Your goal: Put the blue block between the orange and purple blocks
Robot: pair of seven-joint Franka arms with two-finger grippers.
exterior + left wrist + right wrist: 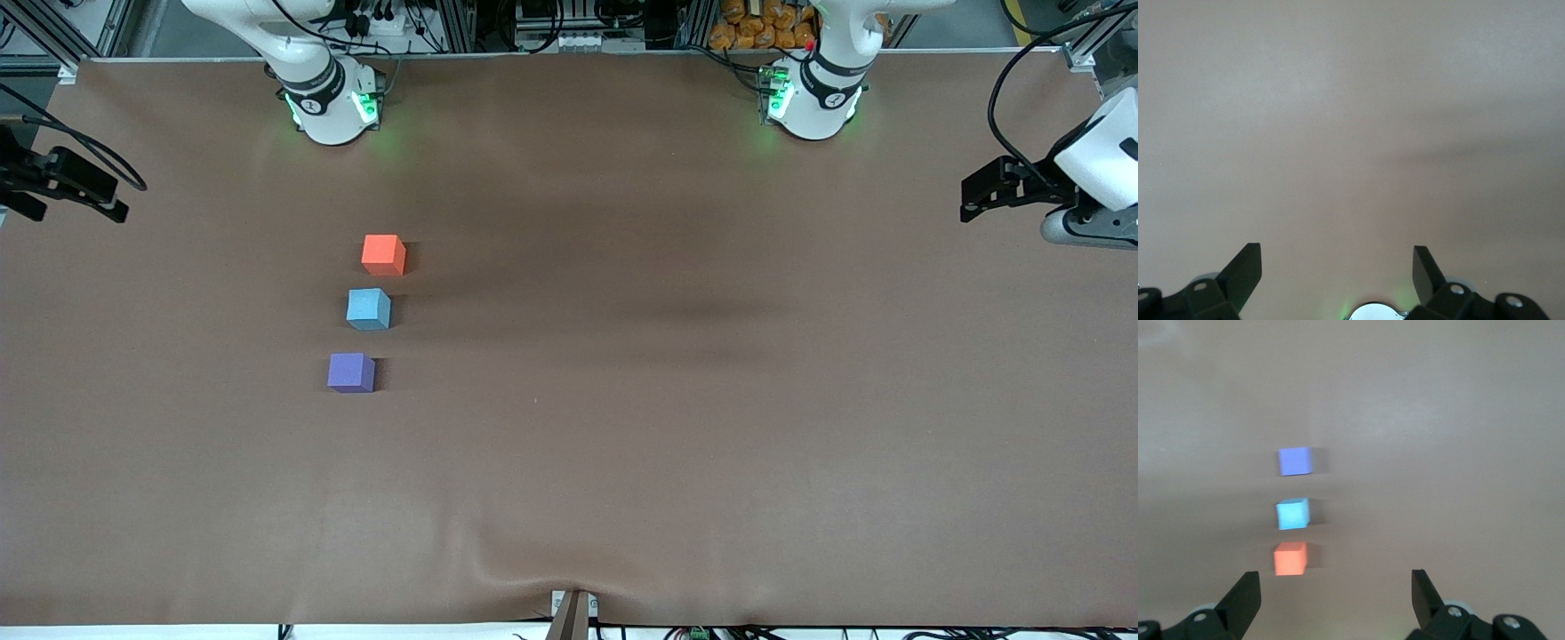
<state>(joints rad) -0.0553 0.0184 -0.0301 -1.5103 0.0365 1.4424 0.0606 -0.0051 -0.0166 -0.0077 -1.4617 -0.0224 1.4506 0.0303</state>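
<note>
Front view | blue block point(368, 308) between orange block point(383, 254), purple block point(350, 372) | left gripper point(1337, 267), right gripper point(1336, 587) fingers spread

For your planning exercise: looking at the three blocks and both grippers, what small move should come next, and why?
Probably none beyond holding both arms back. The blue block already sits between the orange block and the purple block, in one row with gaps on both sides. The right gripper and left gripper are open, empty and away from the blocks.
</note>
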